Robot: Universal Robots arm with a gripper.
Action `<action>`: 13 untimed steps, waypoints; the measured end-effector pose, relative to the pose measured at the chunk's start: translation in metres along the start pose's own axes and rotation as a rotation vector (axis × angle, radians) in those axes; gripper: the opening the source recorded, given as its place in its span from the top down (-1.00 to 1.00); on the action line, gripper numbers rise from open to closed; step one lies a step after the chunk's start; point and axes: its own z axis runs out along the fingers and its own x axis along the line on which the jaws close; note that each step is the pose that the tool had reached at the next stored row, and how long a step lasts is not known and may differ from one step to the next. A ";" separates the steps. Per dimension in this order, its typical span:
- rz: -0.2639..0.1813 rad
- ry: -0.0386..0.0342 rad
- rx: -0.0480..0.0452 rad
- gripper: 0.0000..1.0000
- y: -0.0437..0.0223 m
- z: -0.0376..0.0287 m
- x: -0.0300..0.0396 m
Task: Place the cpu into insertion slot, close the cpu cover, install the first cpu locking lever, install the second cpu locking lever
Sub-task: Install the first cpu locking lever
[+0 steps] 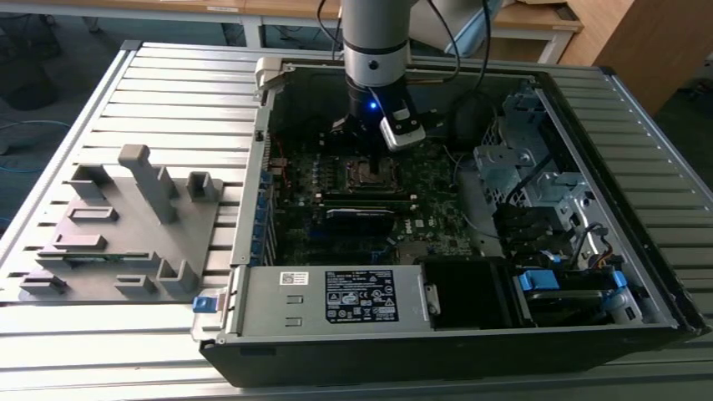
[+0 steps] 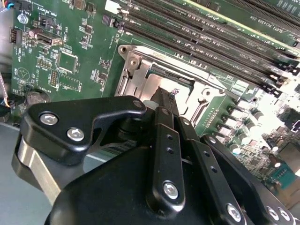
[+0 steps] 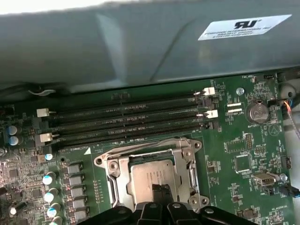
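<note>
Your gripper [image 3: 161,190] has its fingers pinched together, holding nothing, tips over the cpu [image 3: 152,180], which sits in the insertion slot [image 3: 112,178]. RAM slots [image 3: 126,123] run just beside; white sticker [image 3: 243,26] on the case wall, print unreadable.

Silver-grey arm [image 1: 376,38], black wrist, blue light; black pincer [image 2: 165,96], linkage bars, silver screws; white camera block [image 1: 403,132].

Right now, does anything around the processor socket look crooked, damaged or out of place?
Nothing stands out. In the first wrist view the cpu lies flat and square in the insertion slot, with the cpu cover framing it. The gripper has its fingertips together over the chip's edge. The surrounding board shows no loose or damaged parts.
</note>
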 end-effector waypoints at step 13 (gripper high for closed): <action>-0.002 0.0614 0.0181 0.80 0.0001 0.0002 -0.0005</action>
